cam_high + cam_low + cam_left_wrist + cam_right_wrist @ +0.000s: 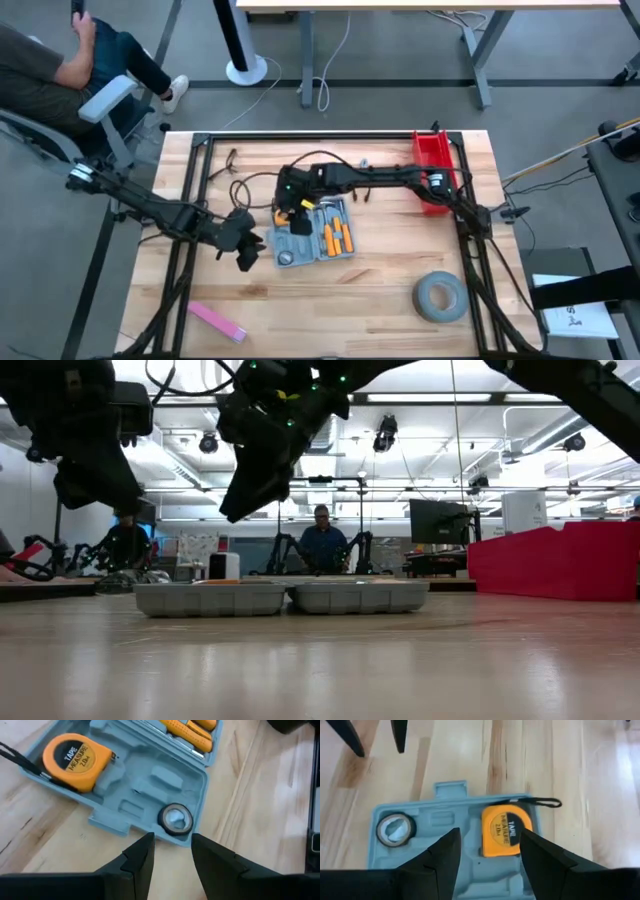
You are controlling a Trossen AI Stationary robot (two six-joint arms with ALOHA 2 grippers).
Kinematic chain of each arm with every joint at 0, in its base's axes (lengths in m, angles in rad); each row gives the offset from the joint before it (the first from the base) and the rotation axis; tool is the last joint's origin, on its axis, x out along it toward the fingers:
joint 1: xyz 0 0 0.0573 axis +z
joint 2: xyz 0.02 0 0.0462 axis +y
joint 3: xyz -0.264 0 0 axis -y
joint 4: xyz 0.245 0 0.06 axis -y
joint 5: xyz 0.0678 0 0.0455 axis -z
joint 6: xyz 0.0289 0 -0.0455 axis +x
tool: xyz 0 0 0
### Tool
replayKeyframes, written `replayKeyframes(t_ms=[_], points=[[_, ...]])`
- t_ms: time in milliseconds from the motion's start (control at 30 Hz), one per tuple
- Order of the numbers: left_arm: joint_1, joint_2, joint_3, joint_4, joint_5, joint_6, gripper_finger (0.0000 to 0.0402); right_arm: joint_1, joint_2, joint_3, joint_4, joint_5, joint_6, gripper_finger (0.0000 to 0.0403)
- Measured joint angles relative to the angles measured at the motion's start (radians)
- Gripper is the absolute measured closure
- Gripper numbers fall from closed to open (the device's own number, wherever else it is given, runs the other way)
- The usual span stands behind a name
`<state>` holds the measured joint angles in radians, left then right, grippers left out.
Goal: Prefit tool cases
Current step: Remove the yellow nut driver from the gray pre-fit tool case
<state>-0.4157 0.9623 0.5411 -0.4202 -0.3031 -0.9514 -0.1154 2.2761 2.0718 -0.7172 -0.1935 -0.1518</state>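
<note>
The blue-grey tool case lies open and flat on the table, both halves side by side in the low view. In its moulded recesses sit an orange tape measure, a small roll of tape and orange-handled screwdrivers. My right gripper hovers open above the tape measure half, its fingers on either side of the tape measure without touching it. My left gripper is open, raised just off the case's left edge by the small roll.
A red bin stands at the table's far right. A grey tape roll lies near the right front, a pink strip near the left front, and loose cables behind the case. A person sits beyond the far left corner.
</note>
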Motion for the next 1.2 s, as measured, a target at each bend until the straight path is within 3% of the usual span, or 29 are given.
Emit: replayKeyframes(t_ms=[333,533,1067,1200], points=[[-0.022,0.100,-0.001,0.086,-0.056,-0.045,0.0264,-0.087,0.000,-0.010,0.042,-0.069,0.158,0.0233],[-0.044,0.137,-0.001,0.121,-0.082,-0.053,0.0264,-0.089,0.000,-0.010,0.032,-0.071,0.117,0.0236],[-0.047,0.132,-0.002,0.135,-0.133,-0.028,0.0264,-0.057,-0.003,-0.048,-0.316,-0.068,0.062,0.0240],[-0.048,0.132,-0.002,0.135,-0.133,-0.021,0.0264,-0.055,-0.004,-0.070,-0.390,0.016,0.083,0.0247]])
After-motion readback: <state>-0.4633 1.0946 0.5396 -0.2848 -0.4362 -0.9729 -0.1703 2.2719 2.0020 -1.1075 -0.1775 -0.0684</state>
